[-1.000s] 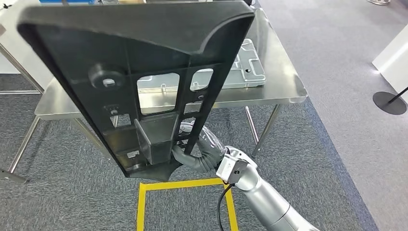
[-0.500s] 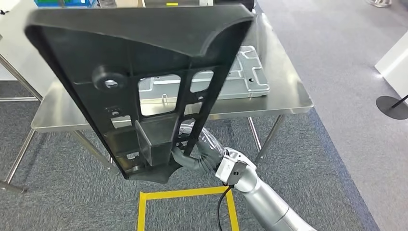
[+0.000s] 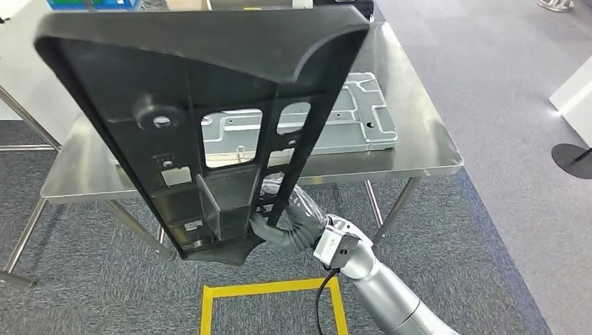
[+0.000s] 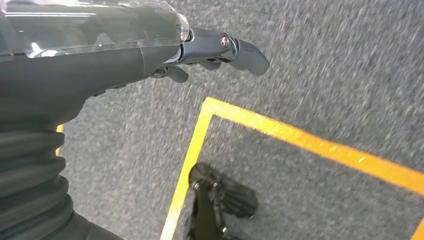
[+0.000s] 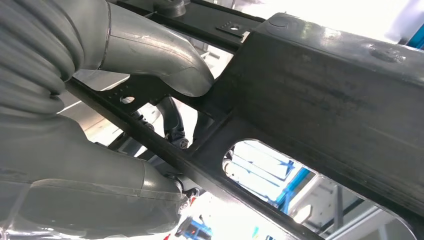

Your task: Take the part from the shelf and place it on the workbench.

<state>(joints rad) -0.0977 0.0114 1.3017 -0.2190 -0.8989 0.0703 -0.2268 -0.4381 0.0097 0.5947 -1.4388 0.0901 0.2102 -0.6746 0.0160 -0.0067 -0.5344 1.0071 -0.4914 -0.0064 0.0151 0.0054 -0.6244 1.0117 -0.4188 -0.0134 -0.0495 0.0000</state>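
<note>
The right hand (image 3: 279,220) grips the black part (image 3: 202,125) by a rib at its lower end, holding it raised and tilted in front of the workbench (image 3: 426,150). The left hand (image 4: 220,50) hangs over the carpet, fingers loosely extended, holding nothing. Risk: 1 low grip on a long panel invites swing or slip; the top edge may strike the grey metal plate (image 3: 356,118) already on the bench. Bare bench surface lies toward the right and near edges.

black ribbed part (image 3: 209,118), tilted, above workbench (image 3: 419,150)
</note>
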